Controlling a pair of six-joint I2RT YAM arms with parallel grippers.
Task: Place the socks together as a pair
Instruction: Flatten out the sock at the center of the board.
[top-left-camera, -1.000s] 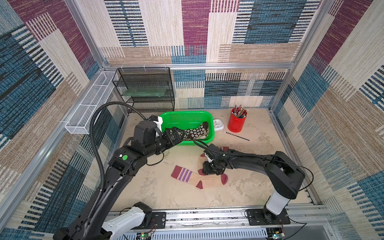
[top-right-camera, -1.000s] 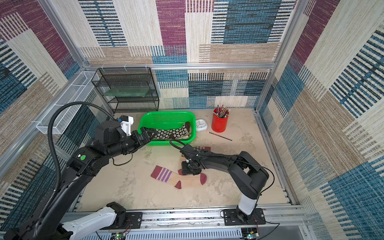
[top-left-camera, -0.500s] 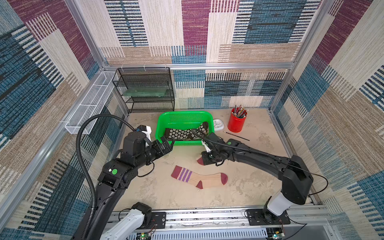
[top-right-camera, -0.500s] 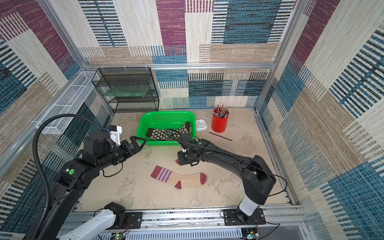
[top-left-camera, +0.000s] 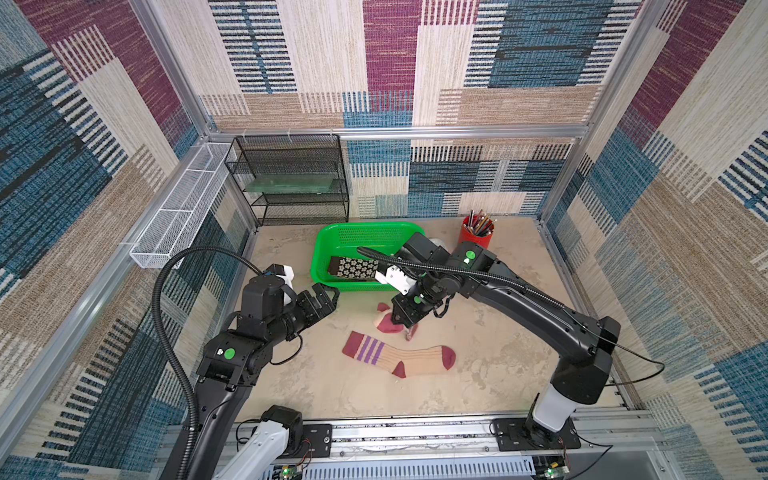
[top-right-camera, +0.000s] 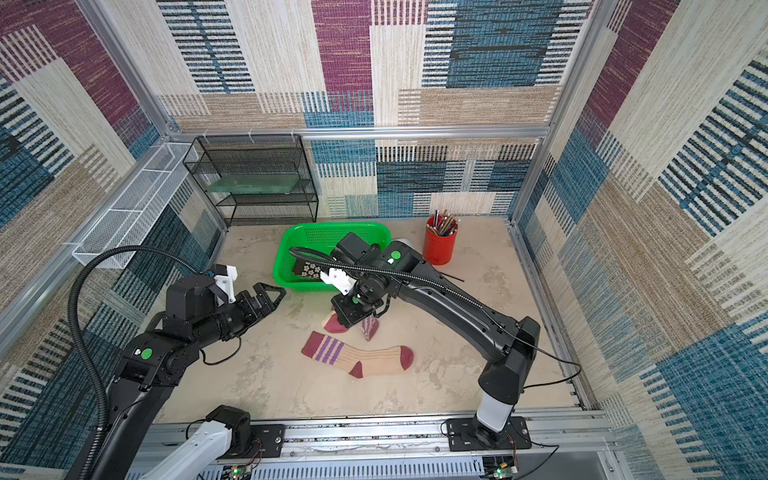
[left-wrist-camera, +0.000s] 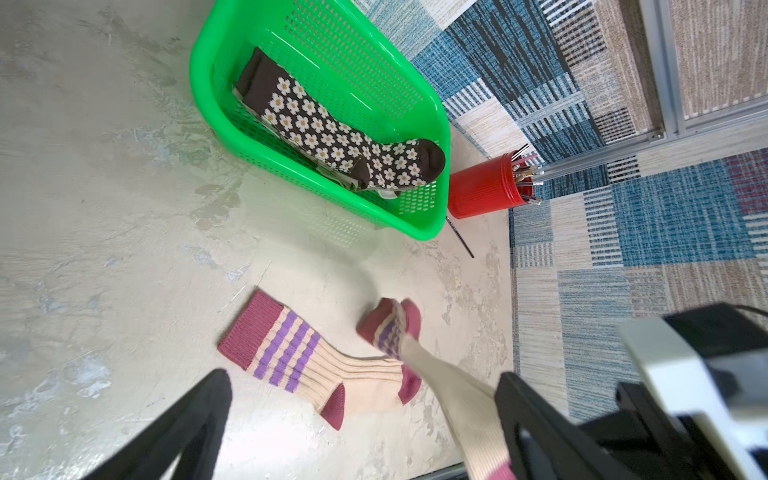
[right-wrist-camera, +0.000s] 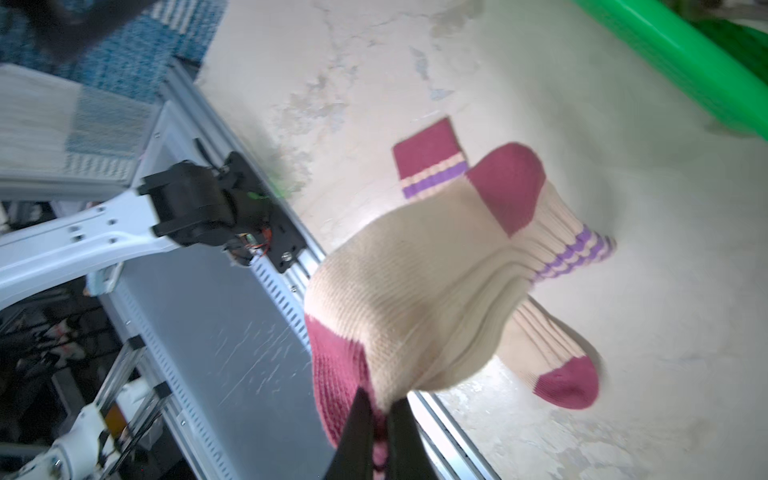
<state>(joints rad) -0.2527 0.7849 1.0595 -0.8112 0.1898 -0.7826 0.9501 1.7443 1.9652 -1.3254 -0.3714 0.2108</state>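
One cream sock (top-left-camera: 399, 359) (top-right-camera: 357, 359) with purple stripes and maroon toe lies flat on the table, seen too in the left wrist view (left-wrist-camera: 307, 365). Its match (top-left-camera: 388, 324) (top-right-camera: 334, 324) (right-wrist-camera: 415, 282) hangs bunched just above the table, behind the flat one. My right gripper (top-left-camera: 405, 320) (top-right-camera: 351, 320) (right-wrist-camera: 382, 419) is shut on its maroon end. My left gripper (top-left-camera: 326, 297) (top-right-camera: 270, 295) (left-wrist-camera: 361, 376) hovers open and empty, left of both socks. A dark brown daisy sock (top-left-camera: 353, 268) (left-wrist-camera: 332, 137) lies in the green basket (top-left-camera: 332, 241).
A red pencil cup (top-left-camera: 477, 237) stands right of the basket, with a loose pencil (top-right-camera: 455, 277) on the table near it. A black mesh shelf (top-left-camera: 291, 183) stands at the back left. A white wire tray (top-left-camera: 174, 216) hangs on the left wall.
My right gripper has shut on the second striped sock and lifted it off the table. My left arm has drawn back from the basket toward the front left, jaws still open.
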